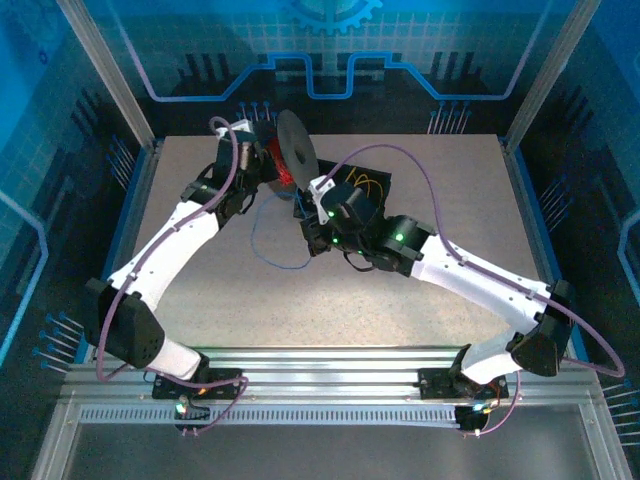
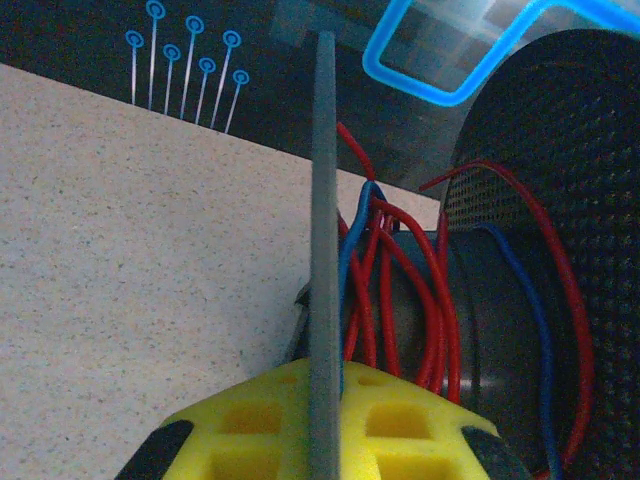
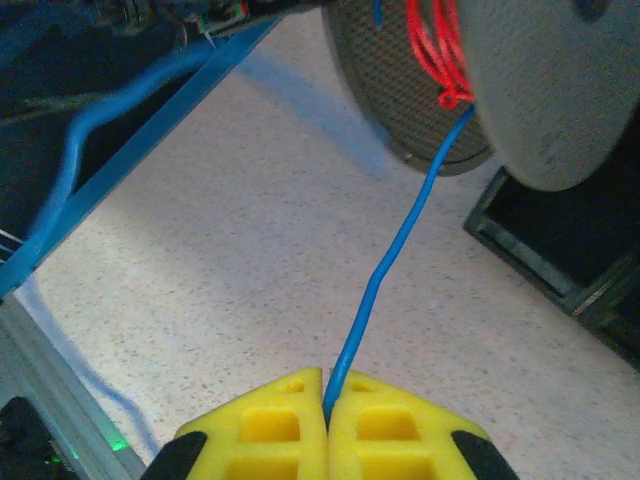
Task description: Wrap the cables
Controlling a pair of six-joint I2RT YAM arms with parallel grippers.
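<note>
Surface is a beige speckled table (image 1: 420, 290), boxed in by blue panels (image 1: 450, 50) printed with circuit lines. A ribbed metal rail (image 1: 320, 365) runs along the near edge.

Spool (image 1: 297, 148) stands on edge at the far middle. In the overhead view its hub is largely hidden by its own flanges and both arms.

Left gripper (image 2: 322, 392) is clamped on one thin grey flange, seen edge-on. Red cable (image 2: 440, 320) is wound on the hub.

Right gripper (image 3: 328, 405) is pinched tight on the blue cable (image 3: 400, 235), which runs up to the spool. A slack blue loop hangs above the table between the arms.

Yellow-orange cable (image 1: 368, 186) sits in a black tray (image 1: 388, 175) beyond the right wrist, partly covered, detail unclear.
</note>
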